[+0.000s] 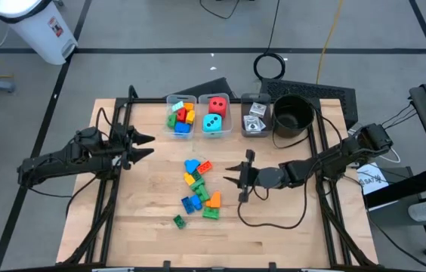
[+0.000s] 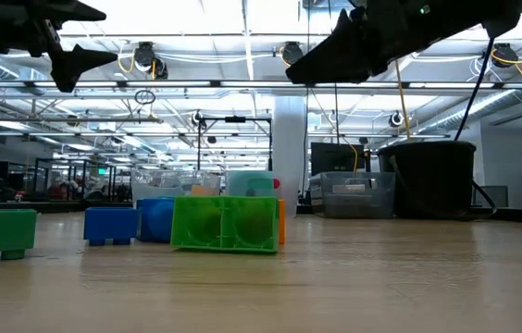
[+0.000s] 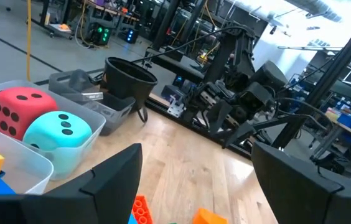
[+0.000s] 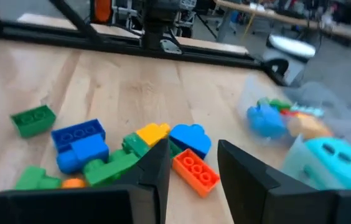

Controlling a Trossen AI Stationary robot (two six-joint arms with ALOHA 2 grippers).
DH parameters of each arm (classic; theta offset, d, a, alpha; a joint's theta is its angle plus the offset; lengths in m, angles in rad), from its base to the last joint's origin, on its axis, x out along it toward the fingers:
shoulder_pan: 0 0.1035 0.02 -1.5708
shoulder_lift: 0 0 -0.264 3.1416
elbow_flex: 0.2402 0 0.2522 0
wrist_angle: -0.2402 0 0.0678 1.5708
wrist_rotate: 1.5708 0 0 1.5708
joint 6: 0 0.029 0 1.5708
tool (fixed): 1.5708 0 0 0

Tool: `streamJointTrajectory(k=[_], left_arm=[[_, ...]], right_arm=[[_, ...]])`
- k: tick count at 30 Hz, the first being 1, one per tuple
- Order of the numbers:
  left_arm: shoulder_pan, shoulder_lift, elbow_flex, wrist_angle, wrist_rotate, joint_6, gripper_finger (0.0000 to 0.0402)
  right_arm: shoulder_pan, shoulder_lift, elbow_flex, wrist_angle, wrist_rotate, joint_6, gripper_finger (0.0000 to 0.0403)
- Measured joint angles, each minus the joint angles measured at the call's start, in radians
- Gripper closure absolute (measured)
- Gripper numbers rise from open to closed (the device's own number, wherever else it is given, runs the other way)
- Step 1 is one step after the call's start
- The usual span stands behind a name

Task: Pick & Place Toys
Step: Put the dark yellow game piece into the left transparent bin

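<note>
The loose pile of bricks on the wooden table serves as the landmark here: blue, green, orange, yellow and red pieces clustered together, with one small green brick lying apart on the side of the pile nearest the table's front edge. Behind the pile, toward the back edge, stand three clear bins in a row: the bin of bricks (already holding blue, green, orange, red and yellow pieces), the bin with the red die and the teal die side by side, and the bin of cards; the round black pot sits just beyond the card bin, farther from the pile. The right gripper hovers just beside the pile on its right side, above the table, its fingers set a narrow gap apart and grasping nothing, with an orange brick seen through that gap. The left gripper hangs well apart from the pile, off to its left and toward the back, its fingers spread wide and empty, facing the right arm.
</note>
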State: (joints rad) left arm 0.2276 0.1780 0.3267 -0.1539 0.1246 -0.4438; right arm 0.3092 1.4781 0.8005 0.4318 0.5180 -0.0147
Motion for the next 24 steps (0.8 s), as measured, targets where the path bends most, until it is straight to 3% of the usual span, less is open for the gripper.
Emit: streamJointTrajectory(k=[6, 12, 15, 19, 24], left_arm=[[0.000, 0.000, 0.000, 0.000, 0.000, -0.003, 0.0093], [0.000, 0.000, 0.000, 0.000, 0.000, -0.005, 0.0094], [0.000, 0.000, 0.000, 0.000, 0.000, 0.001, 0.0094], [0.001, 0.001, 0.000, 0.000, -0.020, 0.151, 0.0094], [0.001, 0.000, 0.001, 0.001, -0.021, 0.196, 0.0093]], right_arm=[[0.000, 0.072, 0.000, 0.047, -0.172, 0.035, 0.0288], [-0.011, 0.231, 0.025, 0.126, -0.335, 0.107, 0.0219], [-0.015, 0.314, 0.087, 0.081, -0.458, 0.130, 0.0187], [-0.015, 0.390, 0.183, -0.063, -0.599, 0.135, 0.0177], [-0.019, 0.411, 0.252, -0.271, -0.587, 0.124, 0.0193]])
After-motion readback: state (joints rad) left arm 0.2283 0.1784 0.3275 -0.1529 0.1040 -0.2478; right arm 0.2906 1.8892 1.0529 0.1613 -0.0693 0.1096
